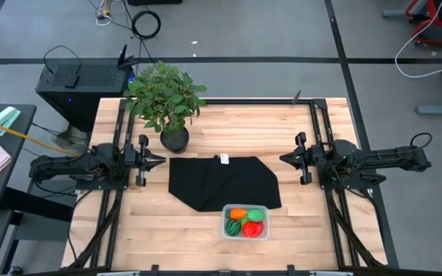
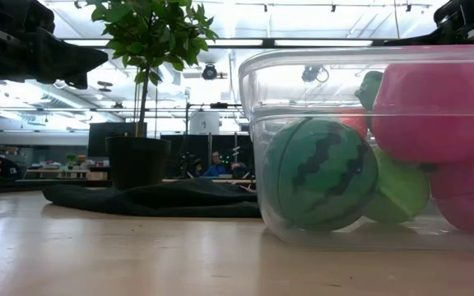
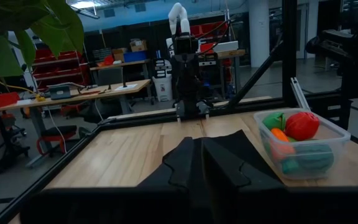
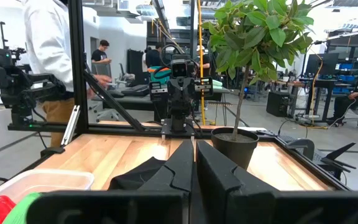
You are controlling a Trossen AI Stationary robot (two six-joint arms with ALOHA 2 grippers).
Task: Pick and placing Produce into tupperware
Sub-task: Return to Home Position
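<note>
The clear tupperware tub (image 1: 245,222) stands on the wood near the table's near edge, just below the black mat. Inside lie the produce pieces: an orange one (image 1: 238,214), a light green one (image 1: 255,215), a striped dark green melon (image 2: 319,173) and a red one (image 3: 302,125). My left gripper (image 1: 160,160) rests shut at the left side of the table, left of the mat. My right gripper (image 1: 284,159) rests shut at the right side, right of the mat. Both hold nothing.
A black cloth mat (image 1: 222,181) lies spread in the table's middle. A leafy potted plant (image 1: 167,100) stands at the far left of the table. A dark frame rail (image 1: 221,100) borders the far edge. A person in white (image 4: 48,50) stands beyond the table.
</note>
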